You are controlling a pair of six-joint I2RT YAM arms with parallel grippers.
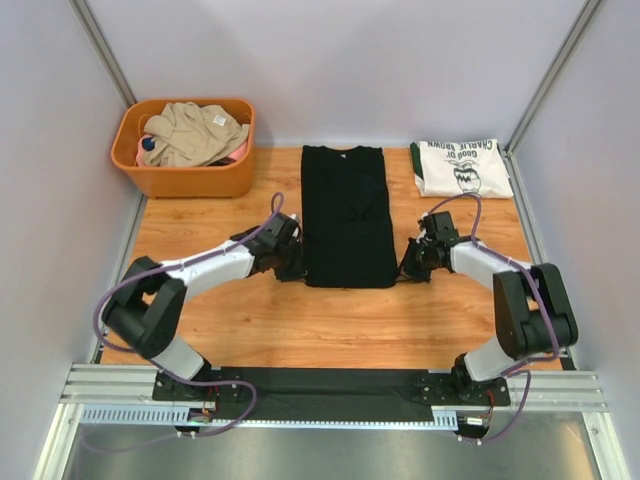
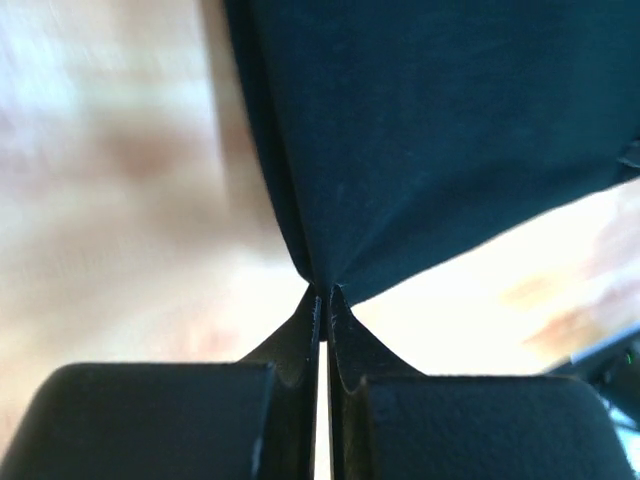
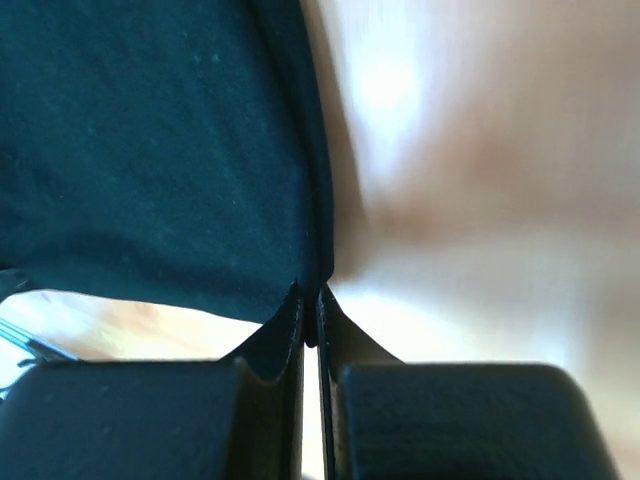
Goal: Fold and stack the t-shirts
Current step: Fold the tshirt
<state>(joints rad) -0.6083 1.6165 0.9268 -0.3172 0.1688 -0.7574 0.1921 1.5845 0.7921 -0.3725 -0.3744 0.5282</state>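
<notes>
Table [image 1: 260, 330]: wooden top inside white walls, with both arm bases at its near edge.
Black t-shirt [image 1: 346, 215]: lies at the table's middle, folded into a long narrow strip. The collar is at the far end and the hem faces the arms. No print can be made out on it.
Basket [image 1: 180, 180]: orange, in the far left corner, well apart from the black t-shirt. No label is readable on it.
Beige clothes [image 1: 195, 132]: heaped in the basket, with a bit of pink at the right edge.
White t-shirt [image 1: 462, 167]: folded, with green trim, lying flat in the far right corner. Its dark print reads "CHARLIE BROWN", upside down from the top camera. The smaller line beside it is too small to read surely.
Left gripper [image 2: 323, 295]: at the strip's near left corner, fingers pinched together on the black cloth.
Right gripper [image 3: 310, 298]: at the near right corner, fingers likewise closed on the black cloth.
</notes>
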